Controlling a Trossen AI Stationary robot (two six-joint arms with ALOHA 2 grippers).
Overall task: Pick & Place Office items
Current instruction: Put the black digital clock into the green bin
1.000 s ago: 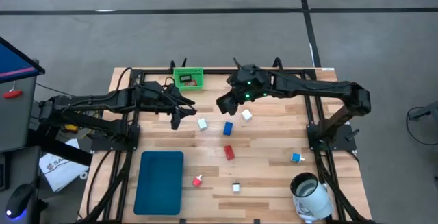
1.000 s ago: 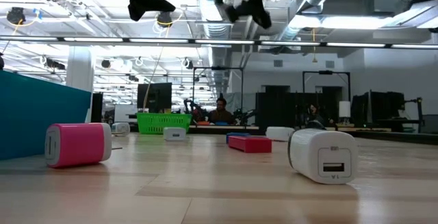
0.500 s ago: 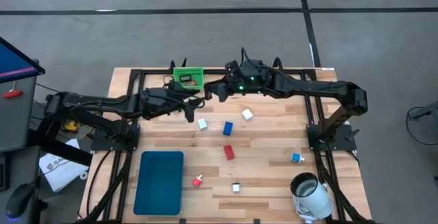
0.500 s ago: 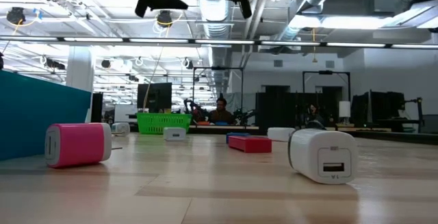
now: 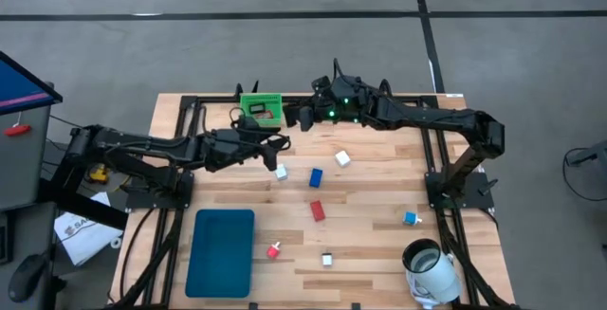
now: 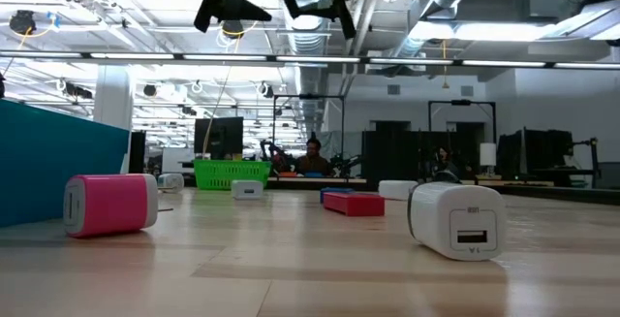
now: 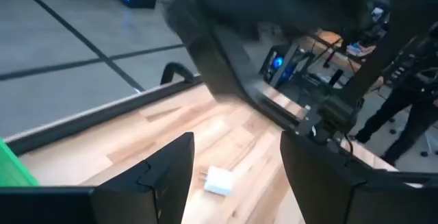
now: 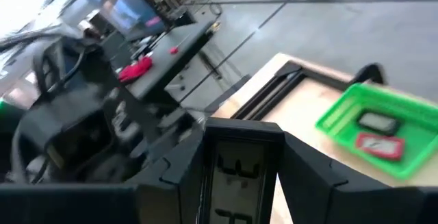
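The right gripper (image 5: 296, 118) is hovering just beside the green bin (image 5: 261, 108), on the side facing the table's middle, and its fingers are pinching a dark oblong block (image 8: 239, 169) that fills the gap between them in the right wrist view. The bin is already holding two items, a dark one (image 8: 377, 122) and a red one (image 8: 374, 144). The left gripper (image 5: 275, 147) is hanging a little nearer the table's middle than the bin, with its fingers (image 7: 164, 176) about half open and nothing between them; a white cube (image 5: 281, 171) is lying on the wood just below it. The other office items are sitting well away from the bin across the table: a blue block (image 5: 316, 176), a second white cube (image 5: 341, 158), a red block (image 5: 318, 210), a cyan cube (image 5: 411, 219), a pink-red piece (image 5: 273, 250) and a small white piece (image 5: 327, 260). The teal tray (image 5: 221, 250) is lying on the side of the table opposite the bin, and the white mug-like cylinder (image 5: 432, 270) is standing at the far corner from the bin.
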